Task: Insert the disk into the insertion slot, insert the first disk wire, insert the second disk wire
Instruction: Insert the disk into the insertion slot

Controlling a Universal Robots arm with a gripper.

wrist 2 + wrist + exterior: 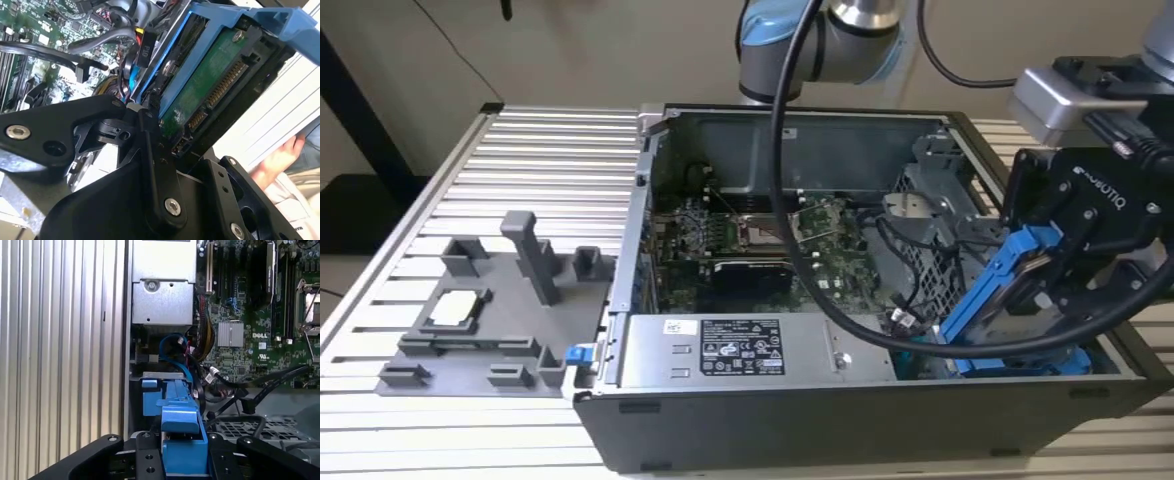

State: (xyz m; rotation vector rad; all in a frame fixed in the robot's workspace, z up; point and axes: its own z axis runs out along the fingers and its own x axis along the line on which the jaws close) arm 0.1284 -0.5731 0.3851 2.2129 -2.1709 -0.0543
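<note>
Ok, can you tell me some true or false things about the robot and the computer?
1. The gripper holds the disk. True.
2. The disk's frame is red. False: it is blue.
3. The case is open. True.
4. The disk lies flat in the slot. False: it is tilted, gripped at the case's side.
5. A grey fixture stands on the table. True.
</note>
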